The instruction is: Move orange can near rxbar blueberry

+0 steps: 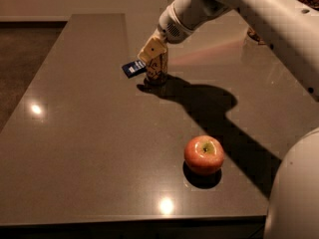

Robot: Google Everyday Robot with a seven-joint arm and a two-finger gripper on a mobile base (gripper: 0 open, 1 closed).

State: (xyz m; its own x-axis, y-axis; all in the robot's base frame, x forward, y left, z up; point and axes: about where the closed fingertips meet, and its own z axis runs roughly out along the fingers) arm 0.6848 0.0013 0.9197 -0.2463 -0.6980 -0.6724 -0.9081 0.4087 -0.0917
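The orange can (157,72) stands upright on the dark table (89,148), at the back middle. The rxbar blueberry (133,68), a flat dark-blue wrapper, lies just left of the can, touching or nearly touching it. My gripper (155,58) comes down from the upper right and is opening around the can's upper part. One pale finger pad (152,50) covers the can's top.
A red-yellow apple (204,155) sits at the front right of the table. The arm's shadow (209,103) lies between the can and the apple. The robot's white body (294,193) is at the right edge. The table's front edge runs along the bottom.
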